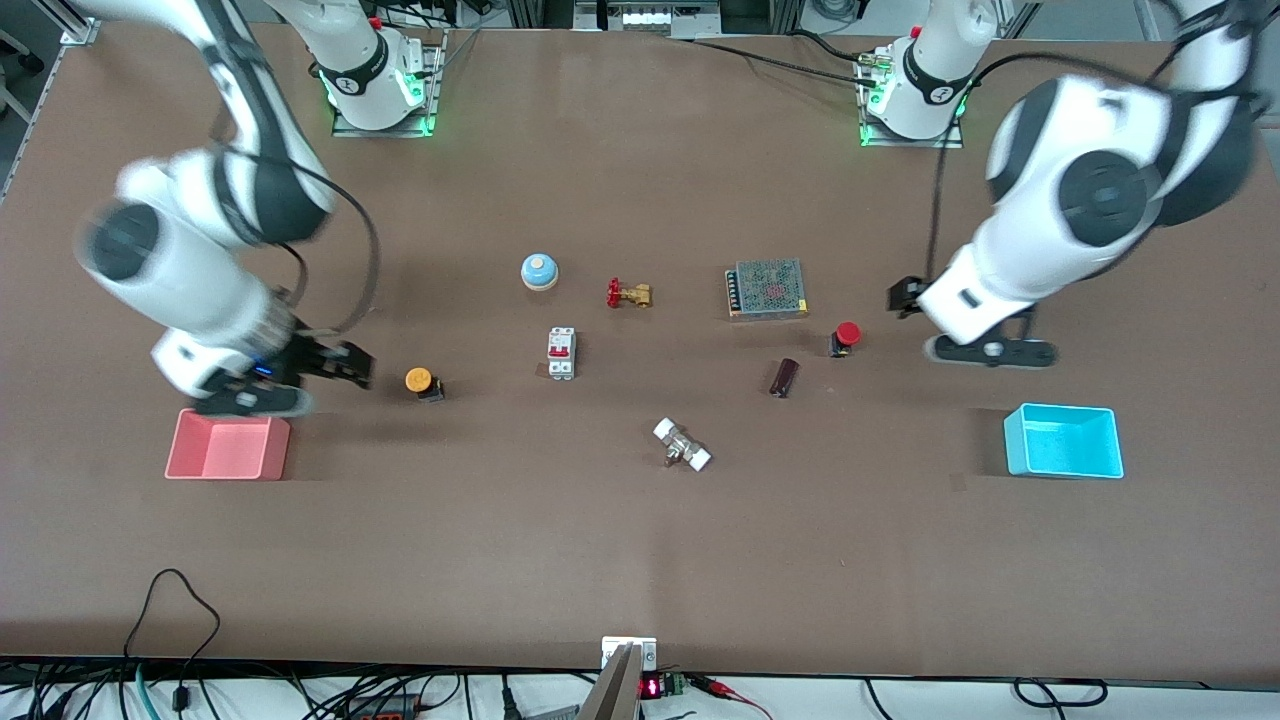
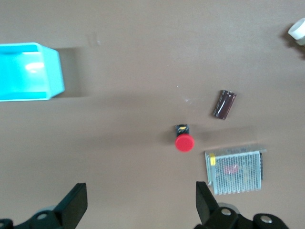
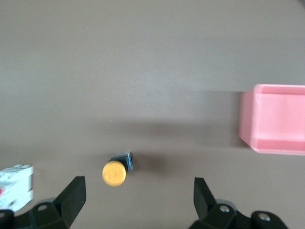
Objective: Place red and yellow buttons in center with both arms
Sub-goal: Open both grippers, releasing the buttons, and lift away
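The yellow button [image 1: 418, 380] lies on the brown tabletop [image 1: 660, 520] toward the right arm's end, beside the pink tray. My right gripper [image 1: 345, 363] hovers open and empty between the tray and this button. In the right wrist view the button [image 3: 114, 172] sits just off the open right gripper [image 3: 138, 202]. The red button [image 1: 846, 335] stands toward the left arm's end, beside the power supply. My left gripper [image 1: 905, 295] hovers open and empty beside it. In the left wrist view the red button [image 2: 184, 142] lies ahead of the open left gripper [image 2: 141, 205].
A pink tray [image 1: 228, 446] and a cyan tray [image 1: 1063, 441] sit at the two ends. Between the buttons lie a blue-and-white bell [image 1: 539, 271], a brass valve [image 1: 629, 294], a circuit breaker [image 1: 561, 353], a power supply [image 1: 767, 288], a dark cylinder [image 1: 785, 377] and a white fitting [image 1: 682, 445].
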